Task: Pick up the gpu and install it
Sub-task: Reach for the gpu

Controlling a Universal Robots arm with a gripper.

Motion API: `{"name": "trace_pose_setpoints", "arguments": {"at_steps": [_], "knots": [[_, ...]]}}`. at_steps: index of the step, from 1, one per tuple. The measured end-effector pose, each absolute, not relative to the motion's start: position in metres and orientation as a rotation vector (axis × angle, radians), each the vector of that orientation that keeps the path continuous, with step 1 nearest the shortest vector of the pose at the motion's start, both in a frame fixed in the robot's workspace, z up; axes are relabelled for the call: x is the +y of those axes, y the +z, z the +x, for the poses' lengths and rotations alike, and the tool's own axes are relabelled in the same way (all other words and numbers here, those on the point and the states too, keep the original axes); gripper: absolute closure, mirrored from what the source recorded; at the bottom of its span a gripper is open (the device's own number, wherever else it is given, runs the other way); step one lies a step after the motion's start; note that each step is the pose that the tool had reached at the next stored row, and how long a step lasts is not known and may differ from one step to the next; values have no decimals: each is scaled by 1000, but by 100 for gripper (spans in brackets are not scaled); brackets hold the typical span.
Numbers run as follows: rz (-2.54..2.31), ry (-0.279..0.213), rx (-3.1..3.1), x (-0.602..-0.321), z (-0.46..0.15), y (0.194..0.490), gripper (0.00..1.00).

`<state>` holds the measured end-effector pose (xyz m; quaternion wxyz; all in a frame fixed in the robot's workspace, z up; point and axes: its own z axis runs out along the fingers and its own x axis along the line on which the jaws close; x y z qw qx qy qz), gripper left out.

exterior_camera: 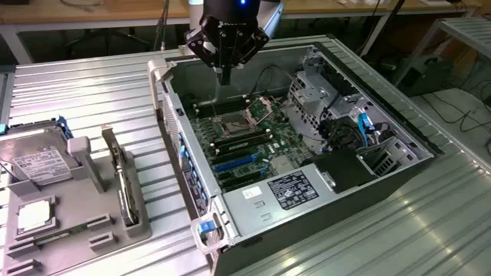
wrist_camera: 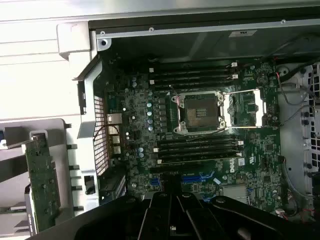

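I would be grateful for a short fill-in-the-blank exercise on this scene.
1. The hand hangs above the motherboard inside the open ____.
2. The gpu stands on edge in the gray holder, at the exterior view's ____.
3. The hand is ____ and holds nothing.
Missing words: case; left; shut.

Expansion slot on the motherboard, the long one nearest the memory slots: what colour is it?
The expansion slot is blue, seen best in the exterior view.
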<state>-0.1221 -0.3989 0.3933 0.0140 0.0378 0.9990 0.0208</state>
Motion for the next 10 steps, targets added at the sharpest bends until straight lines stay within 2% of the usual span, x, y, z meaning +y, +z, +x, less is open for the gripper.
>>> {"name": "trace_pose_setpoints", "arguments": {"at_steps": [10], "knots": [[118, 64, 3111, -400, -127, 393, 89]]}}
